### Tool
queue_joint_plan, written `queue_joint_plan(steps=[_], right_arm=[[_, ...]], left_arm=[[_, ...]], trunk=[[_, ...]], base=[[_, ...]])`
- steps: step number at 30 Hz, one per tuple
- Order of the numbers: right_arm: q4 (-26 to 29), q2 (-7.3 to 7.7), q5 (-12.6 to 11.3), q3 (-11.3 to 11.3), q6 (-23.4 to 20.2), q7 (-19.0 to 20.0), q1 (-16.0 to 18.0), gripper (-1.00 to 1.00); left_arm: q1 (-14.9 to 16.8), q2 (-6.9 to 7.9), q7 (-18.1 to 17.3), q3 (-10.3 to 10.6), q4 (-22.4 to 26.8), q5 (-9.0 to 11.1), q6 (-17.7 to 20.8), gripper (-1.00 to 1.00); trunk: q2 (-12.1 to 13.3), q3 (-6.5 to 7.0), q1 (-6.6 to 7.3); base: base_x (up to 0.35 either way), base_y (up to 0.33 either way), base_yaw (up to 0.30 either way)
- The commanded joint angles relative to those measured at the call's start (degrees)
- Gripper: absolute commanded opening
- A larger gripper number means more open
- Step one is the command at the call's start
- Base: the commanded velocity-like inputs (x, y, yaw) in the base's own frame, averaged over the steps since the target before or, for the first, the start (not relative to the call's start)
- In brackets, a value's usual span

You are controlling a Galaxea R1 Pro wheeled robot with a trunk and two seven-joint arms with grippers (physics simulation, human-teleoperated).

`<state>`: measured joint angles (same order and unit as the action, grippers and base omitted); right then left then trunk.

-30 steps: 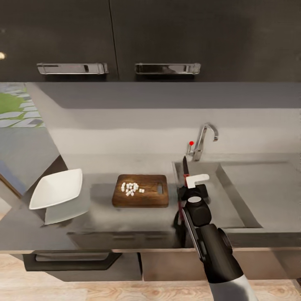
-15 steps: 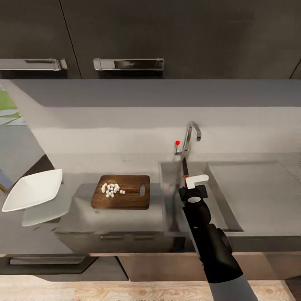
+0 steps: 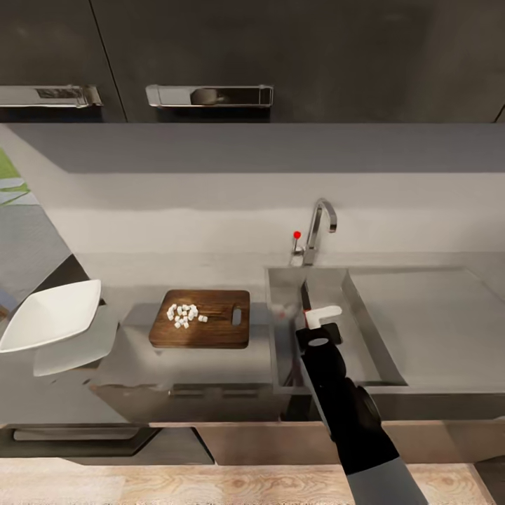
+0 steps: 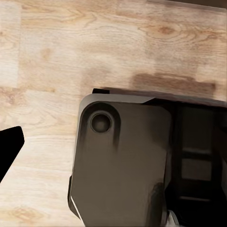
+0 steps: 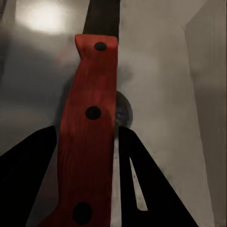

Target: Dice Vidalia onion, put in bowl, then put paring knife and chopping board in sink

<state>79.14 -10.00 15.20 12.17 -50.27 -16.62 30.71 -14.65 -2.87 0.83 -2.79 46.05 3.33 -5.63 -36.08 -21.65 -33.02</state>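
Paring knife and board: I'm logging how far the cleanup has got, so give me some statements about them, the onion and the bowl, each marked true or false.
1. The right gripper holds the paring knife over the sink. True.
2. The diced onion lies in the bowl. False: the white pieces sit on the chopping board, and the bowl looks empty.
3. The chopping board is in the sink. False: it lies on the countertop, beside the basin.
4. The knife's blade points toward the faucet. True.
5. The bowl touches the board. False: bare counter separates them.
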Motion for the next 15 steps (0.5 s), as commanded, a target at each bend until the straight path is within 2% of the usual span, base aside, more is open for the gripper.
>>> queue_joint_plan(steps=[1, 4, 11, 15], right_arm=[[-0.3, 0.0, -0.9, 0.1, -0.3, -0.4, 0.1, -1.0], [-0.9, 0.0, -4.1, -0.2, -0.3, -0.4, 0.1, -1.0], [-2.6, 0.0, -4.8, -0.5, -0.3, -0.4, 0.1, -1.0], [-2.8, 0.0, -4.8, -2.6, -0.3, -0.4, 0.1, -1.0]], left_arm=[[0.0, -0.03, 0.0, 0.0, 0.1, 0.4, -0.1, 1.0], [0.0, -0.03, 0.0, 0.0, 0.1, 0.3, -0.1, 1.0], [0.0, -0.03, 0.0, 0.0, 0.1, 0.4, -0.1, 1.0], [0.0, -0.03, 0.0, 0.0, 0.1, 0.4, -0.1, 1.0]], trunk=[[-0.1, -0.16, -0.02], [-0.1, -0.43, -0.02], [-0.1, -1.07, -0.02], [-0.1, -1.43, -0.02]], base=[[0.0, 0.0, 0.0], [0.0, 0.0, 0.0], [0.0, 0.0, 0.0], [0.0, 0.0, 0.0]])
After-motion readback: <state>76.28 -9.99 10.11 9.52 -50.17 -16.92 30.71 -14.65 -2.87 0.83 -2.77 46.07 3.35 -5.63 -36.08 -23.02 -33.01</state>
